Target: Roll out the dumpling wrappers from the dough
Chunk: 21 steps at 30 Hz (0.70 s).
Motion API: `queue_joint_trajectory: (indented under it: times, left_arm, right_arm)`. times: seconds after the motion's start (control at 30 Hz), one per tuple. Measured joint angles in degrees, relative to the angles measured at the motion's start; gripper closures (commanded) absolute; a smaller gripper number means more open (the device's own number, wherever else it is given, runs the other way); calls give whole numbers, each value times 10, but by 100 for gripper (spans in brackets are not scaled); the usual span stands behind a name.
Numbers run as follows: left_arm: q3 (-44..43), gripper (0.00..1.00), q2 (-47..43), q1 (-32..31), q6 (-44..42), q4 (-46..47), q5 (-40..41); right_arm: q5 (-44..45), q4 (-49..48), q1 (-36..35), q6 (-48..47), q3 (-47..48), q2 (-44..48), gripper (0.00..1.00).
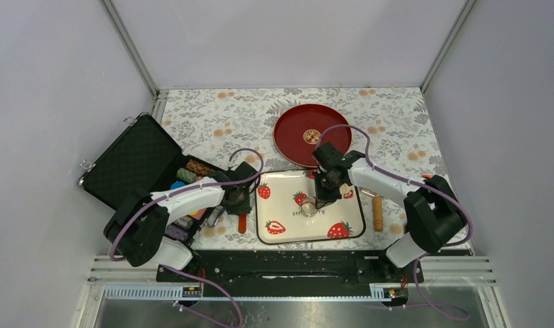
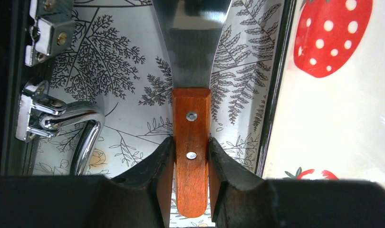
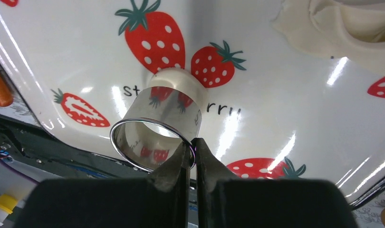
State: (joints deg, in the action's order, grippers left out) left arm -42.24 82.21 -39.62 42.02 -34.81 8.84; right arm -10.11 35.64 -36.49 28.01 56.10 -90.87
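Claw on the right [image 3: 193,142]: pinched the thin wall of the shiny ring [image 3: 167,102], standing on the strawberry tray [image 3: 285,109]. Claw on the left [image 2: 191,147]: squeezed the wooden handle [image 2: 191,109] of a flat metal scraper [image 2: 190,42], just beside the tray. Left the soft pale dough [image 3: 323,28] lying farther back on the tray, past the ring.

Bright, even overhead light, soft shadows. In the right wrist view white glare streaks cross the glossy tray [image 3: 285,109] (the metal ring [image 3: 164,111] mirrors its strawberries); the lower edge of both wrist views blurs dark.
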Motion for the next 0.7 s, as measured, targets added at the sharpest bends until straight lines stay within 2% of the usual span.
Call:
queue_joint_trajectory:
  times: [0.17, 0.47, 0.7]
  left_arm:
    - [0, 88, 0, 1, 0, 0, -1]
    - [4, 88, -4, 3, 0, 3, -3]
    - [4, 89, -4, 4, 0, 4, -5]
  right_arm:
    - [4, 20, 0, -4, 14, 37, 100]
    - [51, 66, 12, -33, 89, 41, 100]
    - [33, 74, 121, -56, 127, 16, 100]
